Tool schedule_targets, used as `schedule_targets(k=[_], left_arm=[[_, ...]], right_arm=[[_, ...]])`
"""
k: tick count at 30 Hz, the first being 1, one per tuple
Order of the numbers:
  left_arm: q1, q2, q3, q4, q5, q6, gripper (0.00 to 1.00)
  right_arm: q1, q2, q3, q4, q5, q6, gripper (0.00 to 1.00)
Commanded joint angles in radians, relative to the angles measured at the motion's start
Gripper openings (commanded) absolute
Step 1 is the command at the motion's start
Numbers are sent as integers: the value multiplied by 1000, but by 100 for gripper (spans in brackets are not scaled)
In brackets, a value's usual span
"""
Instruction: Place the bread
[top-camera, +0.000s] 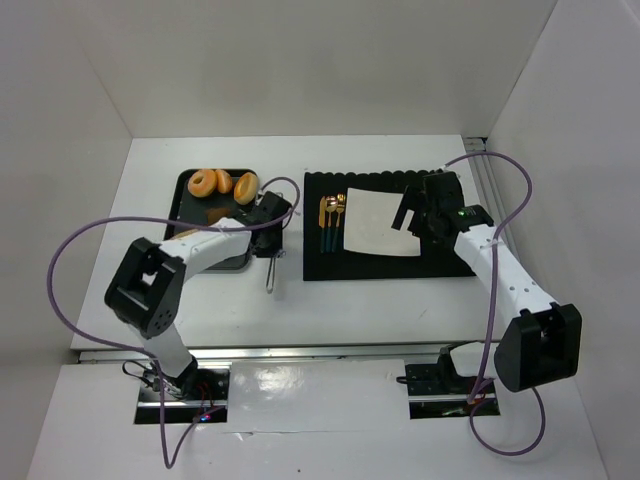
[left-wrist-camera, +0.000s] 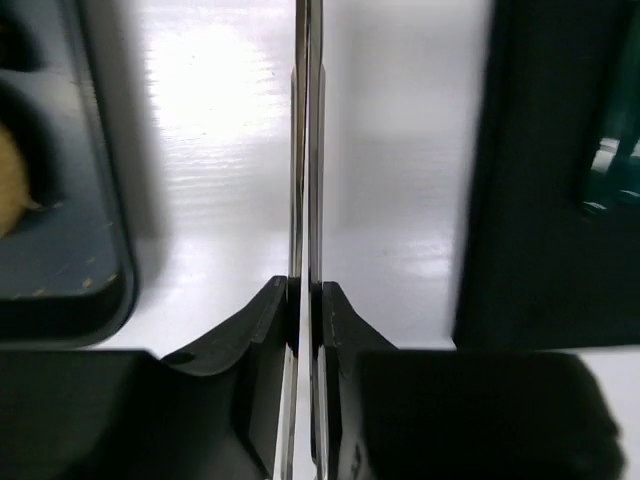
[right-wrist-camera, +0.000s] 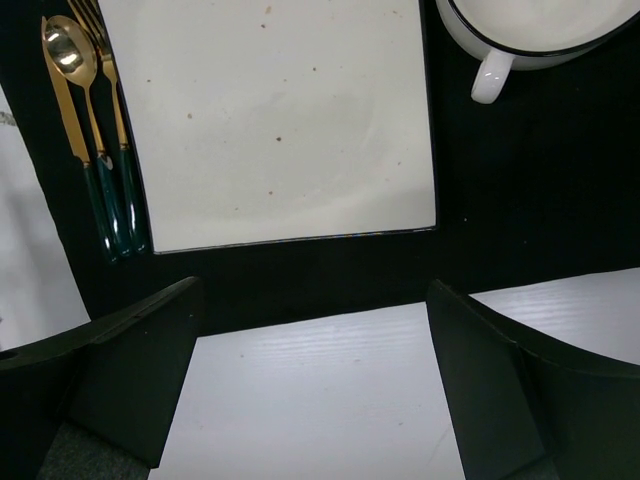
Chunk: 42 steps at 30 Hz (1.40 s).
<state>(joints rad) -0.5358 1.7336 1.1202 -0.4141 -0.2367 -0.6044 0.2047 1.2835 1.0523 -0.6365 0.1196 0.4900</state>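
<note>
Left gripper (left-wrist-camera: 303, 310) is clamped on the tongs (left-wrist-camera: 305, 150), pinching their blades together. The tan lump left of the fingers, in the tray (left-wrist-camera: 70, 290), is probably the bread (left-wrist-camera: 8, 185). Loosen the grip so the blades spread before straddling it. Right gripper (right-wrist-camera: 310, 370) gapes, empty.

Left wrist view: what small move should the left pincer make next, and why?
Probably lift the slim metal tongs and carry them over the dark baking tray: the left pincer is shut on them, and the white rectangular plate is bare.
</note>
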Motion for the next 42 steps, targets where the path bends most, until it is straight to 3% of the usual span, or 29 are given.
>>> schedule_targets(k=[1,6,10,17,19,22,36,38,42], left_arm=[[-7,-163,72,-58,-9,15,25],[14,-324,131,-193,-42,25,25],[114,-374,210,-391,-42,-21,27],[273,-466,219,-569,-30,-84,47],[298,-476,219,-604,-21,-84,49],[336,-509,198,-640,-21,-136,51],[576,-687,46,-629,240,-153,52],[623,-732,18,-629,252,-184,58],[695,-775,-2,-629,293,-209,61]], right_arm=[[2,0,14,58,-6,10,99],[2,0,14,69,-15,10,99],[2,10,32,69,-26,10,99],[2,28,77,78,-63,1,99],[2,28,95,78,-63,1,99],[2,28,110,67,-72,-8,99],[2,-55,155,46,-28,-18,99],[2,-55,155,46,-28,-18,99],[2,-35,164,46,-38,-18,99]])
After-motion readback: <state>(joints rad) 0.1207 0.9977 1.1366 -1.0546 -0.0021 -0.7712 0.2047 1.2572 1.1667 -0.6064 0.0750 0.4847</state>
